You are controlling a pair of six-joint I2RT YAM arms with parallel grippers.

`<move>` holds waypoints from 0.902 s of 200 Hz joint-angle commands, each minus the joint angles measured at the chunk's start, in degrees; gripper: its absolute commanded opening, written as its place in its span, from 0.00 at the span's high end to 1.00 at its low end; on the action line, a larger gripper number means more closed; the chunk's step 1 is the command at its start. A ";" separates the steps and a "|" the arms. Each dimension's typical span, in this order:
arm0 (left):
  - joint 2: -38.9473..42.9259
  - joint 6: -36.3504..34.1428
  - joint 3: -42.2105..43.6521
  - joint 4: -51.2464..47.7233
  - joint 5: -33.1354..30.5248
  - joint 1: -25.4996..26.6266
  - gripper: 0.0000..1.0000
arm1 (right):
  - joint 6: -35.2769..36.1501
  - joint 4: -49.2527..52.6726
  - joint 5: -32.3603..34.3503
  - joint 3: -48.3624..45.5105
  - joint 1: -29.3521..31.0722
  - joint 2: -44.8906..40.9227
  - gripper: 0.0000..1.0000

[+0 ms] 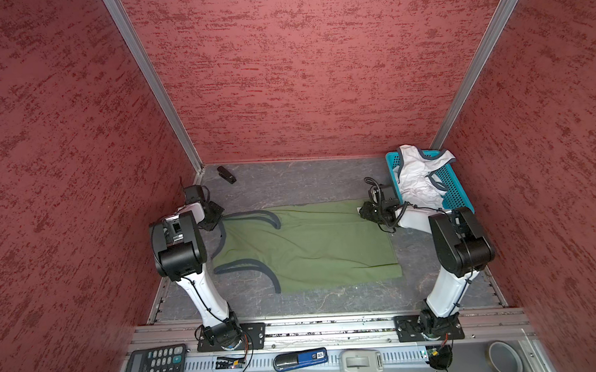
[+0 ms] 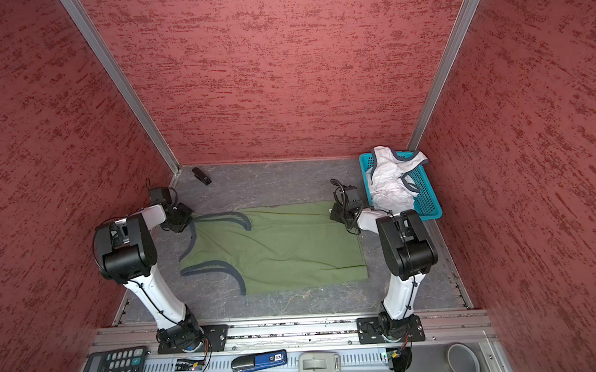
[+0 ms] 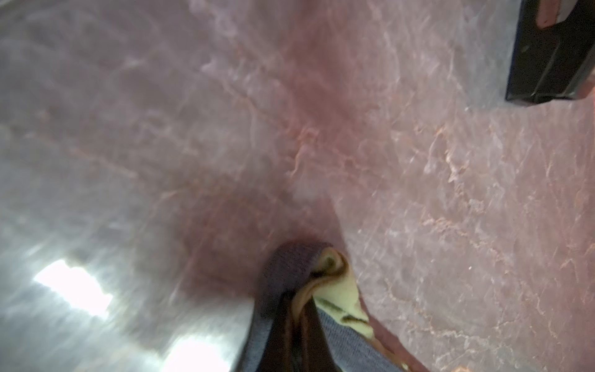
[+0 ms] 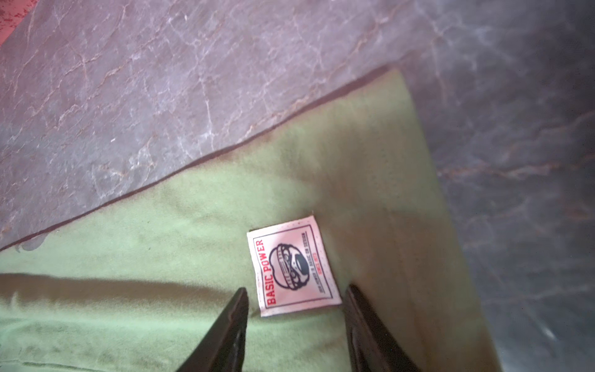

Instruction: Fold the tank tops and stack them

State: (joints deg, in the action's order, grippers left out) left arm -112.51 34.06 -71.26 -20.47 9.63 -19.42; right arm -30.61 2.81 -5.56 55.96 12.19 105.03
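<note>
Wrist views: left tool [image 3: 304, 296] clenches the strap [image 3: 289, 261] of the olive tank top [image 1: 310, 242], flat on the counter [image 1: 289, 183]; right tool [image 4: 296, 288] released astride its hem label [image 4: 294, 267]. Likely limp, light: grip corners.

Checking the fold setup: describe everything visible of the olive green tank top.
The olive green tank top, soft cloth with grey trim, lies flat on the grey marbled table, straps left, hem right. The left gripper is shut on its far strap; the open right gripper straddles a white BASIC POWER label at the hem.
</note>
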 commanded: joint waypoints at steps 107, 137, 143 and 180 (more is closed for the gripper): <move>-7.73 0.17 -15.13 -1.10 1.92 0.38 0.79 | 0.01 9.48 4.91 10.88 -1.31 6.37 0.50; -4.12 0.03 -16.01 -5.68 2.63 0.97 0.52 | 1.33 12.32 3.50 11.55 -1.35 1.87 0.33; -3.15 -0.05 -16.03 -7.03 2.38 1.00 0.47 | 1.49 12.76 3.05 11.31 -1.21 0.60 0.28; 5.96 0.52 -11.88 -12.10 -0.39 1.05 0.27 | 2.21 14.55 1.00 7.37 -1.21 -7.73 0.15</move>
State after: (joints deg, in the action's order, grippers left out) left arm -114.67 34.50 -85.43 -28.01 11.49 -18.61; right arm -29.08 14.37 -3.84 65.60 11.14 103.61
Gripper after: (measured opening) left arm 0.687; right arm 0.845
